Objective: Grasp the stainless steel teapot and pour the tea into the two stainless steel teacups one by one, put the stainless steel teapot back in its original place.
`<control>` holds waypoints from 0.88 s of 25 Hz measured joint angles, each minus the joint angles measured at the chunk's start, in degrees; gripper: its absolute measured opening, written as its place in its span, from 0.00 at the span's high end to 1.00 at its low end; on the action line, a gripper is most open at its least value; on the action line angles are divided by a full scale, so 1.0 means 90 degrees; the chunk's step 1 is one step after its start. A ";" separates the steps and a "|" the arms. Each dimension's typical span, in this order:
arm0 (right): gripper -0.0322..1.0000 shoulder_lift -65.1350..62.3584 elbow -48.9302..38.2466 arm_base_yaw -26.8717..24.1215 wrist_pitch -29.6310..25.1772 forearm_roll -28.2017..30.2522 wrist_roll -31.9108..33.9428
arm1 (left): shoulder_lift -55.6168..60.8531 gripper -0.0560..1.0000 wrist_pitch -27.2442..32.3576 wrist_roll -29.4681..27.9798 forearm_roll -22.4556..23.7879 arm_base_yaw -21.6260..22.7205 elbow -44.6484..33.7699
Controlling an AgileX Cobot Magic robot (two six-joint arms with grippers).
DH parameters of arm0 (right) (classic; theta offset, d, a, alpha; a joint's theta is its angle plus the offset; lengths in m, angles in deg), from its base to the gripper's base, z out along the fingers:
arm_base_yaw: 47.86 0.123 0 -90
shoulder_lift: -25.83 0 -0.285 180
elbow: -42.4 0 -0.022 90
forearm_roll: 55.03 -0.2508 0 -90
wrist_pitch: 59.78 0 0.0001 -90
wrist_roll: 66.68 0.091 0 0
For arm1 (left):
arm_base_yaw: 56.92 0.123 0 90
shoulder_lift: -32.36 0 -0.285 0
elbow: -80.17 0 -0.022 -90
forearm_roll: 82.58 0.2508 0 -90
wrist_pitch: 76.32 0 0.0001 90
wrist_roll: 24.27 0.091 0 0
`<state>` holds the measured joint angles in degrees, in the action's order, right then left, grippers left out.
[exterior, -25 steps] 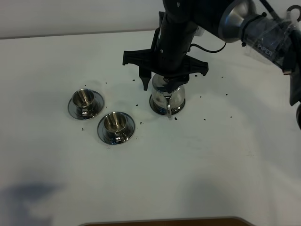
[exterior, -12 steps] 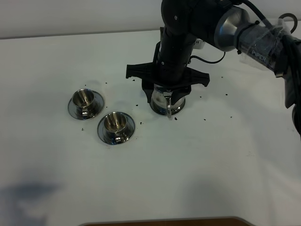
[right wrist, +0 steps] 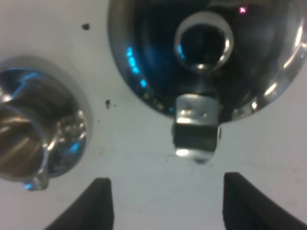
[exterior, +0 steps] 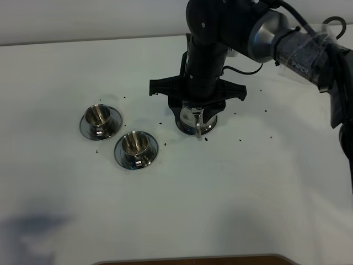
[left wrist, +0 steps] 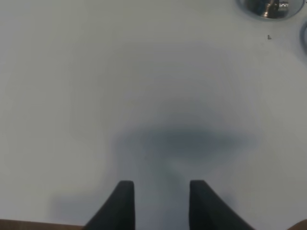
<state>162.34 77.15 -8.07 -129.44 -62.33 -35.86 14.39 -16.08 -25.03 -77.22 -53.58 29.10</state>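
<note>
Steel teapot (exterior: 187, 122) — shiny, round-bodied, w/ knobbed lid + loop handle — stands upright on white table (exterior: 248, 193), teacups (exterior: 135, 144) to its left. Right gripper (exterior: 196, 110) points straight down over teapot, jaws spread wide either side, not gripping. Left gripper (left wrist: 160, 203) — fingers parted, empty.

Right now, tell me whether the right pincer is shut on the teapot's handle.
No, the right pincer stands wide open, clear of the teapot's handle.
</note>
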 joint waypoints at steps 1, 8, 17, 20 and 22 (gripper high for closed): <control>0.48 0.0060 0.0000 0.0000 0.0000 -0.0001 0.0000 | 0.0000 0.64 0.0000 0.0000 -0.0008 0.0000 0.0000; 0.48 0.0119 0.0000 0.0000 0.0000 0.0020 0.0006 | 0.0000 0.64 0.0000 0.0000 -0.0008 0.0000 0.0000; 0.48 0.0333 0.0000 0.0002 0.0010 0.0037 0.0090 | 0.0000 0.64 0.0000 0.0000 -0.0009 0.0000 0.0000; 0.48 0.0339 0.0000 0.0002 0.0010 0.0049 0.0108 | 0.0000 0.64 0.0000 0.0000 -0.0009 0.0000 0.0000; 0.48 0.0353 0.0000 0.0002 0.0046 0.0107 0.0147 | 0.0000 0.64 0.0000 0.0000 -0.0009 0.0000 0.0000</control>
<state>165.52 77.15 -8.05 -129.02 -61.37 -34.54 14.39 -16.08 -25.03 -77.30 -53.58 29.10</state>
